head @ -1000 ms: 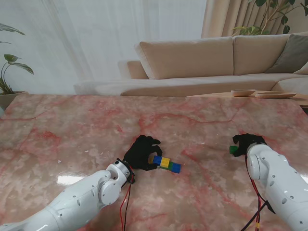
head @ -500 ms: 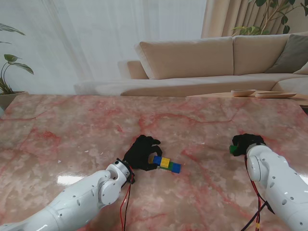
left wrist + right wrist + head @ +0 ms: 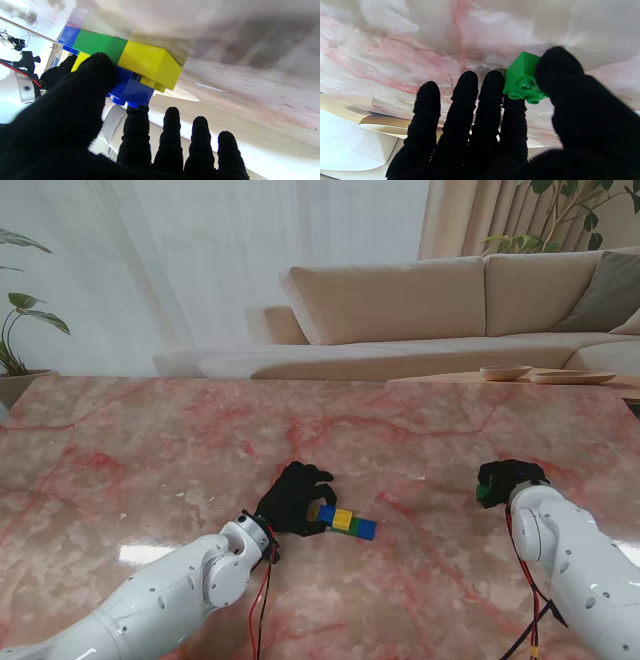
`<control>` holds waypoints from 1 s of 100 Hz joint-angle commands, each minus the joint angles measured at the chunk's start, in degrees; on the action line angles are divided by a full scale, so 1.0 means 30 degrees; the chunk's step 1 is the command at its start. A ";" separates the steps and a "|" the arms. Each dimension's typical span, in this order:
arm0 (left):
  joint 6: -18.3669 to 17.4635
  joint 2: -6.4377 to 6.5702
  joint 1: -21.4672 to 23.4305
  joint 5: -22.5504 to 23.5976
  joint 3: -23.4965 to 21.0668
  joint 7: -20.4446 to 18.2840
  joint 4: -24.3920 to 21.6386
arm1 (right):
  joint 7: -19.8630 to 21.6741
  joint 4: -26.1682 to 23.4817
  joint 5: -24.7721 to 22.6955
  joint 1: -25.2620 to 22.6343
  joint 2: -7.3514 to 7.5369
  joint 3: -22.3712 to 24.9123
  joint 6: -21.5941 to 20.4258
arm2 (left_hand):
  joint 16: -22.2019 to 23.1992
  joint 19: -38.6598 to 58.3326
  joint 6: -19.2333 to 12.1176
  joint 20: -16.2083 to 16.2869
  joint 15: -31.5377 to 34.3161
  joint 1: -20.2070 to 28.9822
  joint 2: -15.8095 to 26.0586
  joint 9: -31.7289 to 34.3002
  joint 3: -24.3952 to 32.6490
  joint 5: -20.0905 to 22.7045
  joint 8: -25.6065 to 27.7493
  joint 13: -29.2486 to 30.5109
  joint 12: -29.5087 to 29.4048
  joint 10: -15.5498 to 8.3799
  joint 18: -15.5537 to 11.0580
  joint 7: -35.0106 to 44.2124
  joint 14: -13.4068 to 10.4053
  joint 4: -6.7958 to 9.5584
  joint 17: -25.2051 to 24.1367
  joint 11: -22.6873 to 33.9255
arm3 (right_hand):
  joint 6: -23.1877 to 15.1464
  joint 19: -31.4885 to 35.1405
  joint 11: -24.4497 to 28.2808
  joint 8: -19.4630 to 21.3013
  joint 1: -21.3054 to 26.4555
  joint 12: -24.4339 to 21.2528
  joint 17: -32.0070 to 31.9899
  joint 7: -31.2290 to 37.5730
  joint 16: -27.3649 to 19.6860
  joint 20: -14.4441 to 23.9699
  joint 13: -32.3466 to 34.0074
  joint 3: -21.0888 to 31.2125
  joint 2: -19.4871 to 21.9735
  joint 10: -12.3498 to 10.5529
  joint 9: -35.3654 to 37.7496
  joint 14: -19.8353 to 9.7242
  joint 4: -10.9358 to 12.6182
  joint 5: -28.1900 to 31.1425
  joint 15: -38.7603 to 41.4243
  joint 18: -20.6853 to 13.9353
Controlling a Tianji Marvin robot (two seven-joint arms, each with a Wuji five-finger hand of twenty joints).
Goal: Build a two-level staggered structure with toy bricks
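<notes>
Since a second ago, the right hand (image 3: 510, 478) has slid a tiny bit toward the middle of the frame, and the rest looks the same. It pinches a small green brick (image 3: 523, 78) between thumb and first finger, right of center in the stand view, low against the pink table (image 3: 150, 440). Near the middle, the left hand (image 3: 292, 498) is part open at the blue top brick (image 3: 130, 87) of the brick row (image 3: 345, 520).

Both arms (image 3: 170, 600) glossy white, rounded shells, small dark screw holes. Left hand (image 3: 291, 498) and right hand (image 3: 510, 477) in black knit gloves, fuzzy fingertips (image 3: 172, 113). Red and black cables (image 3: 258, 610) at left wrist; same on right forearm.
</notes>
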 commanded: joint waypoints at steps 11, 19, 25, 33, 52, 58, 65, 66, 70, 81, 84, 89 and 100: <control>0.0164 0.0365 0.0955 0.0163 0.0319 -0.0498 0.1022 | 0.0049 0.0385 0.0218 -0.0385 -0.0149 -0.0134 -0.0128 | -0.0021 -0.0109 -0.0500 0.0046 -0.0145 -0.0257 0.0169 0.0147 0.0560 0.0226 0.0323 0.0425 0.0041 -0.0346 -0.0009 0.0029 0.0267 0.0115 -0.0146 -0.0225 | -0.2570 0.1140 -0.0272 -0.1846 0.1473 0.0667 0.0531 0.1355 0.0526 0.0486 0.1099 0.0864 0.0224 -0.0705 0.1706 -0.0554 -0.0418 0.2160 0.0491 0.0027; 0.0150 0.0391 0.0962 0.0196 0.0311 -0.0533 0.0985 | -0.0189 0.0228 0.0347 -0.0515 -0.0211 -0.0061 -0.0053 | -0.0016 -0.0099 -0.0531 0.0051 -0.0135 -0.0253 0.0169 0.0152 0.0596 0.0215 0.0319 0.0445 0.0040 -0.0344 -0.0008 0.0012 0.0282 0.0130 -0.0145 -0.0224 | -0.2604 0.1302 -0.0305 -0.1949 0.1307 0.0701 0.0602 0.1464 0.0609 0.0508 0.1300 0.1233 0.0172 -0.0681 0.2052 -0.0519 -0.0448 0.2547 0.0599 0.0071; 0.0130 0.0403 0.0959 0.0207 0.0309 -0.0551 0.0978 | -0.0387 -0.0037 0.0345 -0.0674 -0.0259 0.0041 -0.0024 | -0.0019 -0.0098 -0.0543 0.0051 -0.0144 -0.0258 0.0175 0.0108 0.0603 0.0199 0.0317 0.0425 0.0035 -0.0340 -0.0005 -0.0002 0.0269 0.0128 -0.0151 -0.0238 | -0.2616 0.1358 -0.0338 -0.2005 0.1230 0.0680 0.0656 0.1475 0.0635 0.0512 0.1407 0.1283 0.0201 -0.0669 0.2192 -0.0513 -0.0489 0.2653 0.0637 0.0080; 0.0078 0.0414 0.0942 0.0227 0.0314 -0.0562 0.0980 | -0.0544 -0.0558 0.0318 -0.0922 -0.0333 0.0180 0.0048 | -0.0015 -0.0093 -0.0508 0.0050 -0.0135 -0.0285 0.0199 0.0114 0.0620 0.0184 0.0318 0.0440 0.0040 -0.0343 -0.0012 -0.0014 0.0261 0.0133 -0.0148 -0.0226 | -0.2617 0.1478 -0.0359 -0.2057 0.1190 0.0667 0.0765 0.1528 0.0665 0.0533 0.1557 0.1340 0.0212 -0.0638 0.2388 -0.0459 -0.0512 0.2875 0.0680 0.0114; 0.0100 0.0446 0.0917 0.0277 0.0318 -0.0606 0.0938 | -0.0686 -0.2278 0.0505 -0.1594 -0.0561 0.0277 0.0530 | -0.0012 -0.0081 -0.0495 0.0056 -0.0136 -0.0273 0.0206 0.0143 0.0596 0.0208 0.0337 0.0426 0.0047 -0.0348 -0.0009 0.0008 0.0288 0.0126 -0.0153 -0.0206 | -0.2505 0.1852 -0.0443 -0.2214 0.1068 0.0653 0.0977 0.1564 0.0739 0.0609 0.1860 0.1420 0.0235 -0.0432 0.2794 -0.0291 -0.0564 0.3277 0.0749 0.0242; 0.0138 0.0473 0.0934 0.0299 0.0296 -0.0654 0.0884 | -0.0786 -0.2830 0.0555 -0.1809 -0.0634 0.0251 0.0606 | -0.0010 -0.0078 -0.0485 0.0057 -0.0132 -0.0278 0.0226 0.0141 0.0597 0.0180 0.0323 0.0433 0.0047 -0.0330 -0.0012 -0.0017 0.0277 0.0130 -0.0152 -0.0208 | -0.2480 0.1997 -0.0472 -0.2260 0.1045 0.0653 0.1102 0.1582 0.0770 0.0627 0.2029 0.1418 0.0265 -0.0432 0.2976 -0.0240 -0.0573 0.3464 0.0789 0.0292; 0.0176 0.0487 0.0951 0.0312 0.0267 -0.0678 0.0841 | -0.0779 -0.3586 0.0844 -0.2055 -0.0731 0.0181 0.0749 | -0.0011 -0.0071 -0.0490 0.0063 -0.0136 -0.0305 0.0279 0.0118 0.0580 0.0148 0.0317 0.0424 0.0043 -0.0344 -0.0021 -0.0037 0.0251 0.0134 -0.0151 -0.0221 | -0.2419 0.2134 -0.0489 -0.2313 0.1010 0.0672 0.1160 0.1603 0.0806 0.0636 0.2167 0.1364 0.0295 -0.0287 0.3199 -0.0112 -0.0590 0.3716 0.0812 0.0395; 0.0183 0.0485 0.0950 0.0312 0.0267 -0.0677 0.0843 | -0.0785 -0.3681 0.0897 -0.2087 -0.0746 0.0167 0.0761 | -0.0009 -0.0069 -0.0487 0.0065 -0.0131 -0.0295 0.0279 0.0132 0.0582 0.0148 0.0317 0.0436 0.0045 -0.0351 -0.0020 -0.0037 0.0254 0.0137 -0.0151 -0.0214 | -0.2402 0.2176 -0.0509 -0.2337 0.1020 0.0669 0.1163 0.1593 0.0818 0.0642 0.2190 0.1348 0.0299 -0.0278 0.3242 -0.0083 -0.0590 0.3769 0.0819 0.0435; 0.0226 0.0479 0.0945 0.0311 0.0267 -0.0666 0.0845 | -0.0831 -0.4073 0.1018 -0.2210 -0.0795 0.0098 0.0809 | -0.0005 -0.0061 -0.0474 0.0073 -0.0125 -0.0295 0.0285 0.0138 0.0588 0.0145 0.0318 0.0439 0.0047 -0.0333 -0.0019 -0.0038 0.0275 0.0145 -0.0150 -0.0211 | -0.2322 0.2247 -0.0557 -0.2378 0.1000 0.0669 0.1171 0.1581 0.0841 0.0646 0.2247 0.1299 0.0327 -0.0224 0.3294 -0.0030 -0.0596 0.3848 0.0832 0.0477; 0.0368 0.0486 0.0939 0.0289 0.0244 -0.0733 0.0803 | -0.0987 -0.5029 0.1311 -0.2524 -0.0913 -0.0136 0.0849 | -0.0001 -0.0046 -0.0461 0.0092 -0.0121 -0.0310 0.0314 0.0127 0.0583 0.0120 0.0316 0.0434 0.0047 -0.0341 -0.0017 -0.0050 0.0282 0.0156 -0.0159 -0.0213 | -0.2173 0.2425 -0.0574 -0.2478 0.1081 0.0704 0.1272 0.1616 0.0894 0.0652 0.2432 0.1339 0.0280 -0.0096 0.3555 0.0090 -0.0557 0.4164 0.0877 0.0581; 0.0391 0.0487 0.0936 0.0287 0.0238 -0.0744 0.0798 | -0.1019 -0.5281 0.1470 -0.2612 -0.0947 -0.0214 0.0873 | -0.0001 -0.0043 -0.0470 0.0097 -0.0120 -0.0293 0.0303 0.0143 0.0591 0.0131 0.0318 0.0437 0.0051 -0.0344 -0.0012 -0.0046 0.0271 0.0160 -0.0159 -0.0205 | -0.2137 0.2486 -0.0564 -0.2483 0.1119 0.0725 0.1280 0.1649 0.0916 0.0662 0.2481 0.1377 0.0246 -0.0020 0.3625 0.0142 -0.0544 0.4256 0.0905 0.0631; 0.0425 0.0489 0.0922 0.0286 0.0236 -0.0762 0.0793 | -0.1110 -0.5674 0.1662 -0.2776 -0.1000 -0.0336 0.0874 | 0.0000 -0.0035 -0.0442 0.0108 -0.0119 -0.0294 0.0299 0.0145 0.0593 0.0128 0.0320 0.0437 0.0053 -0.0318 -0.0009 -0.0048 0.0291 0.0163 -0.0161 -0.0201 | -0.2114 0.2628 -0.0543 -0.2502 0.1102 0.0754 0.1340 0.1689 0.0964 0.0689 0.2576 0.1393 0.0241 0.0032 0.3780 0.0218 -0.0551 0.4409 0.0977 0.0700; 0.0433 0.0495 0.0900 0.0277 0.0225 -0.0802 0.0788 | -0.1402 -0.6504 0.1778 -0.3155 -0.1090 -0.0657 0.0911 | -0.0001 -0.0030 -0.0444 0.0120 -0.0120 -0.0304 0.0296 0.0142 0.0592 0.0142 0.0319 0.0440 0.0050 -0.0347 -0.0002 -0.0055 0.0279 0.0164 -0.0168 -0.0206 | -0.2018 0.2859 -0.0552 -0.2547 0.1125 0.0793 0.1383 0.1731 0.1052 0.0715 0.2712 0.1437 0.0205 0.0155 0.3964 0.0347 -0.0552 0.4601 0.1102 0.0778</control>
